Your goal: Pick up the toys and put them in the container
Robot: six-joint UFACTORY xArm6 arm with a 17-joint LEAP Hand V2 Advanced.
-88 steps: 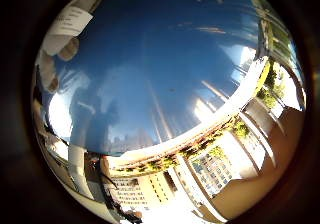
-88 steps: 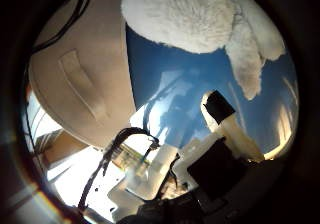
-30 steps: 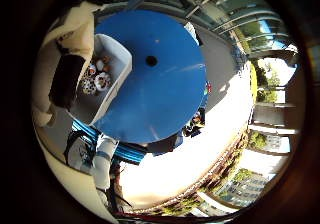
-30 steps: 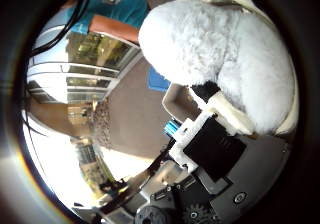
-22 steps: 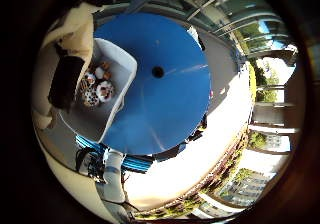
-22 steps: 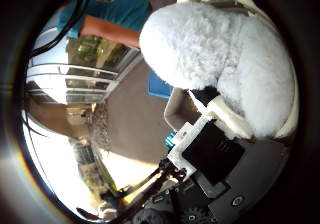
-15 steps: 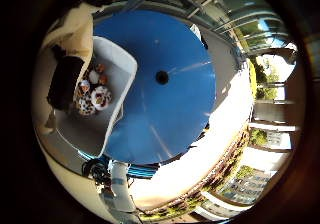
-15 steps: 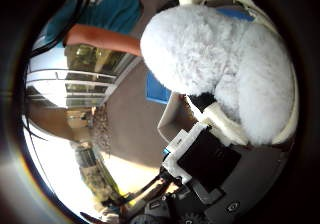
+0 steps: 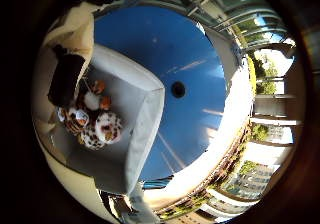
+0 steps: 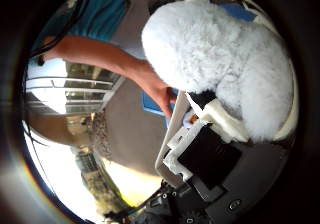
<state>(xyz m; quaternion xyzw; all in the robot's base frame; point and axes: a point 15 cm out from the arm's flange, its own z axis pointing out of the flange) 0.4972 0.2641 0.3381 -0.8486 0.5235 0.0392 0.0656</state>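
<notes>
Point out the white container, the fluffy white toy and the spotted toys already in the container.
white container [image 9: 147,111]: little finger side palm view, on its near wall.
fluffy white toy [image 10: 215,59]: thumb side palm view, on its furry body.
spotted toys [image 9: 107,126]: little finger side palm view, on one round toy.

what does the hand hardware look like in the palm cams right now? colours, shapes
Only parts of the hand show, in the thumb side view: white plastic brackets framing a boxy matte black block, a rounded cream-white pad on a finger, and dark grey housing with small round fasteners below. In the little finger side view, a black blocky segment against a cream part.
</notes>
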